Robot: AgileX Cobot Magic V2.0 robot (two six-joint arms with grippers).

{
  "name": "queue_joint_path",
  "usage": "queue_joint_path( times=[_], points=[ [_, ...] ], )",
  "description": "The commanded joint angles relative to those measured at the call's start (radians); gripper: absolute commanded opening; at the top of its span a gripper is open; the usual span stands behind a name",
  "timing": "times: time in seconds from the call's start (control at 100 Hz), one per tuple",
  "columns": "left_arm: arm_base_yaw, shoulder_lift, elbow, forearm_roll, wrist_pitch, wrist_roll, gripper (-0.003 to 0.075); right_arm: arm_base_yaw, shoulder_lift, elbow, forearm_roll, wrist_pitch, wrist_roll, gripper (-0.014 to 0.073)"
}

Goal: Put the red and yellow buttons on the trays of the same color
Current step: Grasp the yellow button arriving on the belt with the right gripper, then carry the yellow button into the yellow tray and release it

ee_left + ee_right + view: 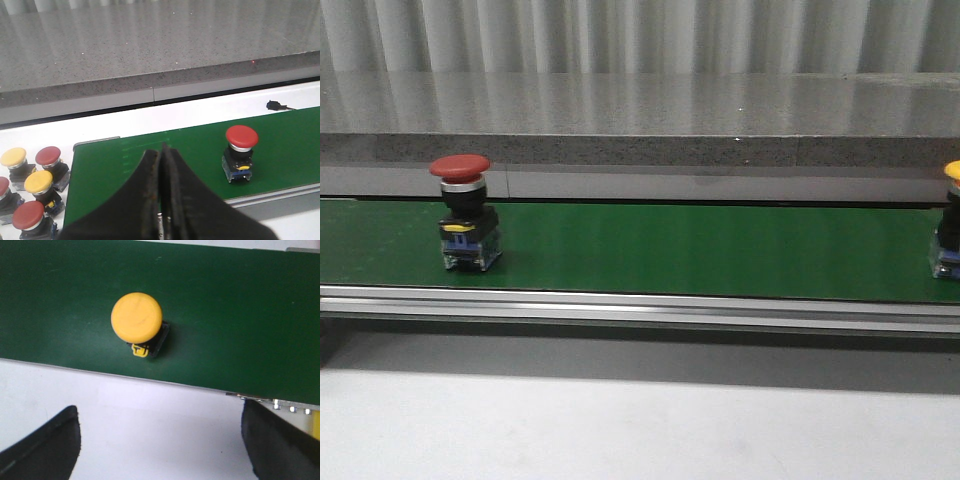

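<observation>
Hovering wide open and empty, the right gripper (160, 440) should straddle the yellow button (137, 318) on the belt (240, 315); left gripper (161, 200) closed, empty.

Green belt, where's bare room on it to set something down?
The green belt is bare between the red button and the yellow button. Off the belt's end, the cluster of spare buttons is crowded.

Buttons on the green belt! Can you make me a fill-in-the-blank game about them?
1. The button on the left of the green belt has a ____ cap.
2. The left gripper is ____.
3. The right gripper is open near a ____ button.

Missing words: red; shut; yellow
</observation>
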Motion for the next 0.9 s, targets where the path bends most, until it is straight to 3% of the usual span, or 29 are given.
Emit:
queue_joint_path(
  times=[0.0,0.38,0.67,0.89],
  points=[
    [-0.007,0.007,-0.026,-0.019,-0.069,-0.001,-0.0020,0.002,0.050,-0.051,0.008,-0.021,-0.012,0.0666],
    [-0.007,0.007,-0.026,-0.019,-0.069,-0.001,-0.0020,-0.003,0.273,-0.107,0.008,-0.069,-0.012,0.0643],
    [-0.007,0.007,-0.026,-0.019,-0.069,-0.001,-0.0020,-0.048,0.343,-0.108,0.008,-0.176,-0.012,0.0288],
    [-0.007,0.007,-0.026,-0.019,-0.069,-0.001,-0.0020,-0.048,0.322,-0.108,-0.005,-0.189,-0.012,0.0257]
  ],
)
